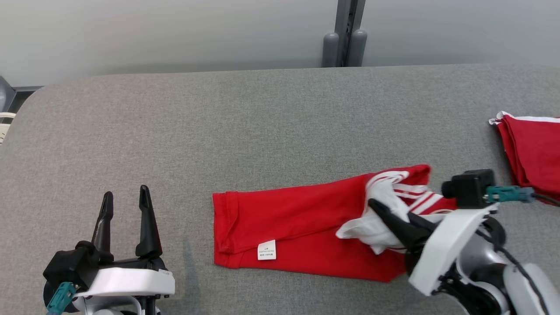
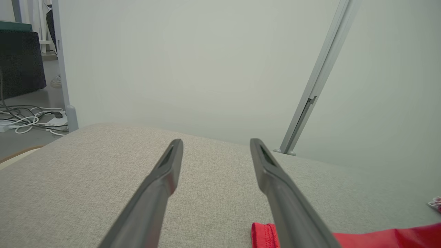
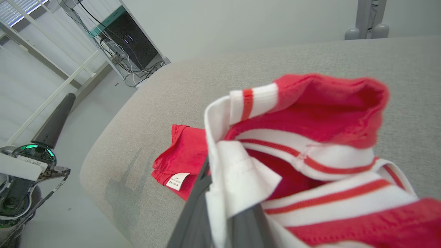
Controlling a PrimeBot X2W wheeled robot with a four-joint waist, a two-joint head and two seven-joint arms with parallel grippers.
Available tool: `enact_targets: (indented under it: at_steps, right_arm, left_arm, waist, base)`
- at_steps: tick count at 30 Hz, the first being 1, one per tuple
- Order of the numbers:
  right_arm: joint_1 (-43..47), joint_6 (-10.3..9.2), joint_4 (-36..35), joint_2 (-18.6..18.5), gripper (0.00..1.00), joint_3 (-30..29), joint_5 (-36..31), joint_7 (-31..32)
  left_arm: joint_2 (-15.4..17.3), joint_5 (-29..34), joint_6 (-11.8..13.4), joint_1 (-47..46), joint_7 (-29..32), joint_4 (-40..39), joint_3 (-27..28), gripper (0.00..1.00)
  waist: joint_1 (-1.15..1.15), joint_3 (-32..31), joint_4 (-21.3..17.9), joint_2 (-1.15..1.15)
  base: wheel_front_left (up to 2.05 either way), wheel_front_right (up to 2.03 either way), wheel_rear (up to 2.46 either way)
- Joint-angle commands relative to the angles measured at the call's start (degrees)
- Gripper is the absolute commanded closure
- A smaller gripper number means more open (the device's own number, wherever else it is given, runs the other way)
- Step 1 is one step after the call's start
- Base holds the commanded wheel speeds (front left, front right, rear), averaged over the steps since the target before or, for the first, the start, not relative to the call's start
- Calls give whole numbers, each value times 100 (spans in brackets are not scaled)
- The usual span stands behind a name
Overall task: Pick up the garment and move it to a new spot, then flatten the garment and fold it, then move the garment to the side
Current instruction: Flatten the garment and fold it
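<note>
Head view gives me the red garment (image 1: 302, 227) as a long folded band across the near middle of the grey padded table (image 1: 262, 109). Its hemmed end (image 1: 225, 227) points to my left with a small white label (image 1: 267, 250) lying on top, and its striped end (image 1: 396, 190) points to my right. My right gripper (image 1: 375, 205) is pinched almost fully closed on that striped end. The cloth there is bunched and raised off the table, while the rest lies flat. In the right wrist view the white trim drapes over the fingers (image 3: 193, 213) and red folds billow above them, so I judge the pinch has caught several layers rather than one clean edge. My left gripper (image 1: 126, 194) sits well apart to the left, jaws spread wide and holding nothing. A second red piece (image 1: 531, 153) lies folded at the far right of the table, clear of my work. I expect this fabric to be light and limp with no stiffness. Held by one end it should sag, trail and come unfolded, and it may drag on the woven cover. The banded trim looks thicker than the body, so it seems the surer place to grip. To carry it flat I would want the left gripper on a corner of the hemmed end, taking all layers together.
</note>
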Motion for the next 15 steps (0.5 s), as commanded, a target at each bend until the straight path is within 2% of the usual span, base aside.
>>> enact_targets:
  at_steps: [1, 9, 15]
  right_arm:
    - [-115, 3, -13, 76, 100, 134, 11, 33]
    - [-682, 3, 469, 528, 100, 855, 5, -137]
    - [-1267, 3, 1349, 722, 100, 1285, 11, -425]
  left_arm:
    - [21, -7, 3, -13, -27, 6, -11, 0]
    - [22, -84, 33, -114, -27, 16, -142, 0]
    - [22, -173, 25, -236, -27, 52, -280, 0]
  waist:
    - [0, -2, 21, 0]
    - [0, 30, 138, 0]
    - [0, 109, 347, 0]
  base:
    - [0, 0, 0]
    - [0, 0, 0]
    - [0, 0, 0]
